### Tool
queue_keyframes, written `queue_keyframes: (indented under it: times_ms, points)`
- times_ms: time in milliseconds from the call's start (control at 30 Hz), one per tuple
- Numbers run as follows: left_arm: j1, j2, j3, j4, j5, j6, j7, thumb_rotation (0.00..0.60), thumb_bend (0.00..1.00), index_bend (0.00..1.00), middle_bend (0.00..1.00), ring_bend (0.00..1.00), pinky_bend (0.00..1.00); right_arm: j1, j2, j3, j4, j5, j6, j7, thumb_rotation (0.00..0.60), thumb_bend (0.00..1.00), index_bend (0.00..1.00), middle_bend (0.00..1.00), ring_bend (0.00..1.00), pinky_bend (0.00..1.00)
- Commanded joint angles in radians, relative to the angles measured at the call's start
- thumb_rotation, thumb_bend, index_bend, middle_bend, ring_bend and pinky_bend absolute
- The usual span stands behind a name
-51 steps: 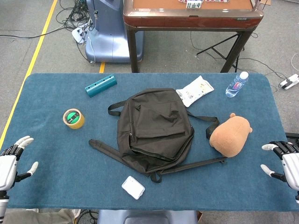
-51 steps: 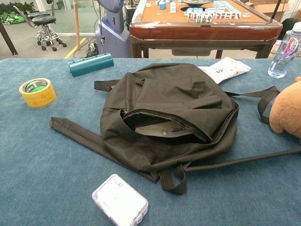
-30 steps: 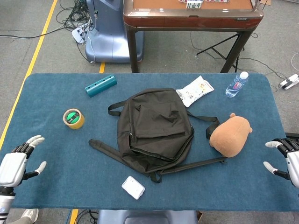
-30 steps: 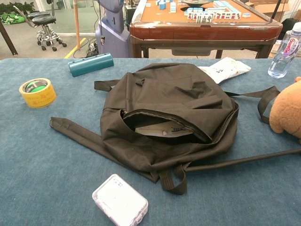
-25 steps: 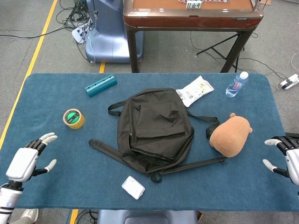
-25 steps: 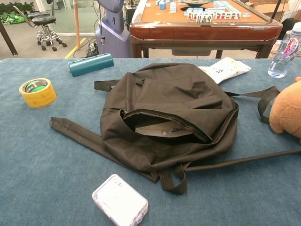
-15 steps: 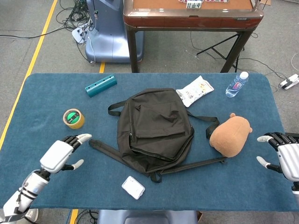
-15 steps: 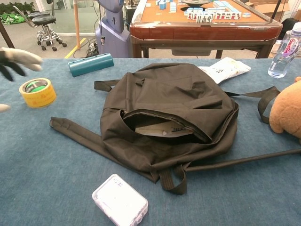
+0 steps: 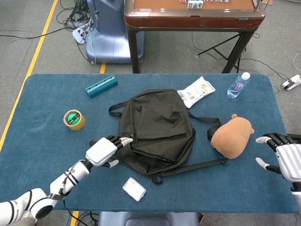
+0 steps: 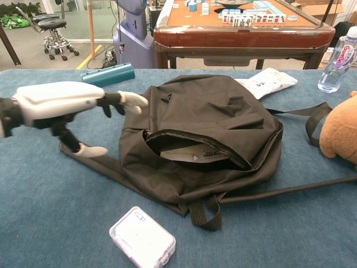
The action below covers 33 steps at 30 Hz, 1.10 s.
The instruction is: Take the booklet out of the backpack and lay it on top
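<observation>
A black backpack [image 9: 155,125] [image 10: 206,123] lies flat in the middle of the blue table, its zipper gaping on the near side. Inside the gap shows the pale edge of the booklet [image 10: 192,153]. My left hand [image 9: 104,150] [image 10: 61,106] hovers open just left of the backpack's opening, fingers spread and pointing at it, above the left strap [image 10: 89,159]. My right hand [image 9: 282,157] hangs open at the table's right edge, clear of everything; the chest view does not show it.
Around the backpack lie a brown plush toy [image 9: 231,136] to the right, a white plastic box [image 9: 134,189] in front, a yellow tape roll [image 9: 74,119] and a teal bar [image 9: 101,86] at left, and a white packet [image 9: 196,91] and water bottle [image 9: 238,85] at the back.
My left hand has swept from the table's left edge rightward to the backpack's opening, staying open. My right hand has crept slightly inward. The backpack and booklet have not moved.
</observation>
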Motion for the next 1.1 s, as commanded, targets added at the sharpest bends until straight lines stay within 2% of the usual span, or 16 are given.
queue_keyframes:
  times_ms: [33, 367, 533, 733, 833, 967, 1100]
  points:
    - [-0.049, -0.077, -0.033, 0.045, -0.064, -0.033, 0.048, 0.6, 0.32, 0.1, 0.16, 0.19, 0.24, 0.0, 0.0, -0.001, 0.001, -0.001, 0.0, 0.003, 0.6, 0.13, 0.37, 0.35, 0.27, 0.33]
    - [-0.145, -0.207, -0.095, 0.079, -0.302, -0.123, 0.119, 0.6, 0.32, 0.19, 0.16, 0.21, 0.24, -0.008, -0.002, -0.004, 0.016, 0.005, 0.01, 0.024, 0.6, 0.13, 0.37, 0.35, 0.26, 0.33]
    - [-0.16, -0.282, -0.144, 0.088, -0.407, -0.06, 0.122, 0.6, 0.32, 0.3, 0.24, 0.26, 0.24, -0.01, 0.001, -0.004, 0.023, 0.006, 0.013, 0.035, 0.6, 0.13, 0.37, 0.35, 0.26, 0.33]
    - [-0.21, -0.319, -0.182, 0.122, -0.543, -0.049, 0.183, 0.6, 0.32, 0.38, 0.28, 0.32, 0.24, -0.003, 0.0, -0.007, 0.025, -0.001, 0.003, 0.041, 0.6, 0.13, 0.37, 0.35, 0.26, 0.33]
    - [-0.226, -0.338, -0.199, 0.133, -0.596, -0.014, 0.21, 0.6, 0.32, 0.47, 0.38, 0.44, 0.26, 0.001, -0.002, -0.009, 0.025, -0.003, -0.004, 0.042, 0.6, 0.13, 0.37, 0.34, 0.26, 0.33]
    - [-0.238, -0.36, -0.203, 0.154, -0.64, 0.037, 0.248, 0.6, 0.36, 0.6, 0.57, 0.58, 0.31, 0.008, -0.005, -0.012, 0.026, -0.009, -0.016, 0.045, 0.6, 0.13, 0.37, 0.34, 0.26, 0.33]
    - [-0.25, -0.394, -0.24, 0.181, -0.718, 0.104, 0.282, 0.6, 0.37, 0.71, 0.63, 0.62, 0.35, 0.026, -0.008, -0.021, 0.02, -0.028, -0.043, 0.04, 0.6, 0.13, 0.37, 0.34, 0.26, 0.33]
